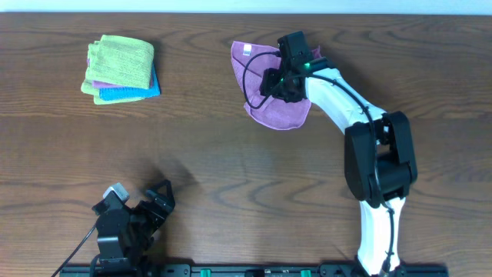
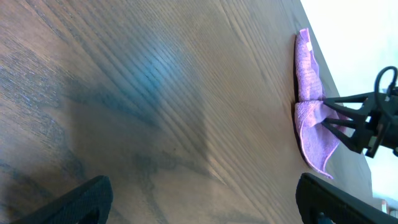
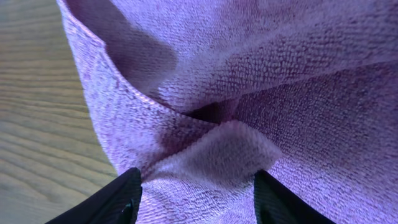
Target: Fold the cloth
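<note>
The purple cloth (image 1: pixel 280 114) lies crumpled at the back middle of the table, with its white tag (image 1: pixel 247 51) at the far left corner. My right gripper (image 1: pixel 275 83) is down on its middle. In the right wrist view the fingers (image 3: pixel 196 186) are closing on a bunched ridge of the cloth (image 3: pixel 249 62) between them. The left wrist view shows the cloth (image 2: pixel 311 137) lying rumpled under the right gripper (image 2: pixel 326 112). My left gripper (image 1: pixel 157 201) is open and empty near the front left edge, far from the cloth; it also shows in the left wrist view (image 2: pixel 202 199).
A stack of folded cloths sits at the back left, lime-green (image 1: pixel 119 61) on top and bright blue (image 1: pixel 131 94) below. The wooden table (image 1: pixel 231 169) stretches between the two arms. The right arm's base stands at the front right.
</note>
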Available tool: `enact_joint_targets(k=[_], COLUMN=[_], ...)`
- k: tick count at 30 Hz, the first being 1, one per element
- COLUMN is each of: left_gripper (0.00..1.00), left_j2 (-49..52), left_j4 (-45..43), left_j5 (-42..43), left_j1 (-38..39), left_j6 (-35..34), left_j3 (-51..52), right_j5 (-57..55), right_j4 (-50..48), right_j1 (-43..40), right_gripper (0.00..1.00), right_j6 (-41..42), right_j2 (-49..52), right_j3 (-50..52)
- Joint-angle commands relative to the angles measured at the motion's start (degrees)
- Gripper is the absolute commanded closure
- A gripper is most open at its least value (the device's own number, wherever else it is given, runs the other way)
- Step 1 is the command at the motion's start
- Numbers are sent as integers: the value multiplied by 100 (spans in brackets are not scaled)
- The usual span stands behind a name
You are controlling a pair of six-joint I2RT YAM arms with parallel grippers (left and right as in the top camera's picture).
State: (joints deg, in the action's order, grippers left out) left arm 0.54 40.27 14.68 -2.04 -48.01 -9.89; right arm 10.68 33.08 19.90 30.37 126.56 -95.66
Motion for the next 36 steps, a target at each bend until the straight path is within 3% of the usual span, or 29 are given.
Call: enact_joint_targets(k=[1, 3, 7, 9, 11, 12, 15, 17, 22, 29, 36], left_gripper=[5, 5, 5, 5, 4, 5, 5, 5, 5, 5, 5], left_j2=[-28, -28, -28, -28, -28, -28, -28, -28, -28, -28, -28], left_j4=[133, 133, 133, 133, 133, 136, 136, 136, 133, 136, 136], left_j5=[42, 42, 42, 42, 39, 39, 39, 39, 28, -26, -28], left_j1=[-13, -13, -13, -13, -13, -13, -13, -13, -13, -13, -13], left_j6=[-2, -2, -2, -2, 0, -2, 0, -2, 0, 22, 22], left_j3=[17, 17, 17, 17, 17, 17, 17, 17, 17, 20, 17], right_j5=[-13, -13, -11, -11, -9, 15, 31, 31, -11, -17, -254], right_j4=[-37, -37, -116, -118, -114, -114, 59, 315, 1001, 704, 420], right_j1=[59, 63, 66, 72, 76, 76, 76, 74, 83, 103, 103], right_gripper=[47, 54, 79, 96, 99, 96, 62, 54, 48, 34, 30], right_j6=[28, 28, 26, 26, 24, 24, 74, 264, 730, 734, 839], right_j2=[107, 107, 107, 107, 107, 107, 79, 39, -107, -118, -28], right_j3=[20, 20, 20, 20, 20, 20, -31, -109, -415, -496, -496])
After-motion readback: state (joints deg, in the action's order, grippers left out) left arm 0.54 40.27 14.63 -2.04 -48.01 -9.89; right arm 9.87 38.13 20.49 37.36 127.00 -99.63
